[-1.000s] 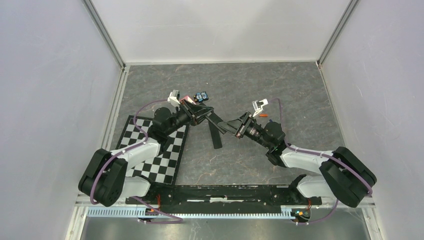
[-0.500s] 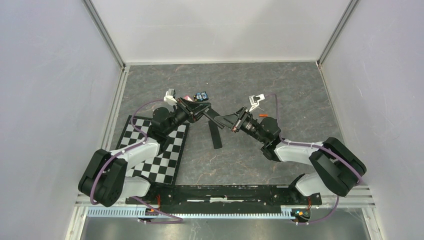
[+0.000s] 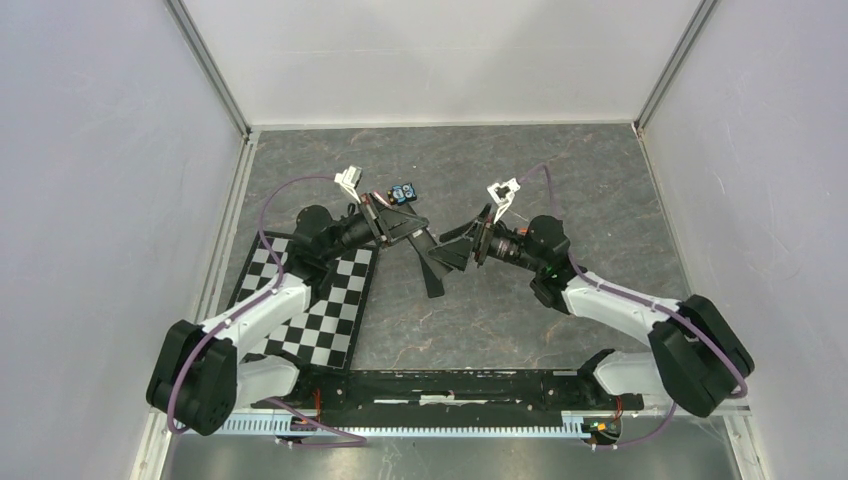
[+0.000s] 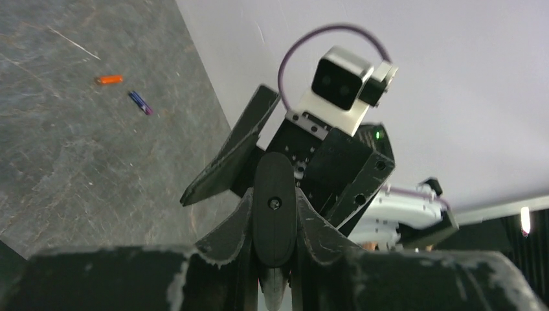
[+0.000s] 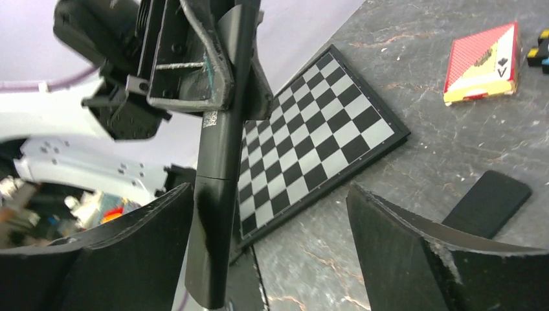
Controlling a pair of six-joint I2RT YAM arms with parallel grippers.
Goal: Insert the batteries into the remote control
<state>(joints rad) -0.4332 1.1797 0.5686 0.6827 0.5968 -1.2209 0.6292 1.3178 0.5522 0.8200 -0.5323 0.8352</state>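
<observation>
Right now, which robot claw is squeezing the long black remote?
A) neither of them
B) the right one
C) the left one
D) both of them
C: the left gripper is clamped shut on the remote, while the right gripper stands wide open beside it.

**Matt black on grey stone-look**

The remote control (image 5: 223, 129) is smooth matt black plastic. The right gripper (image 5: 270, 190) has fingers (image 5: 414, 253) of rough black plastic, scuffed pale at the edges. The table (image 3: 600, 190) looks like veined matt grey stone. The red box (image 5: 482, 61) looks like printed card; the checkerboard (image 5: 324, 123) is smooth.
</observation>
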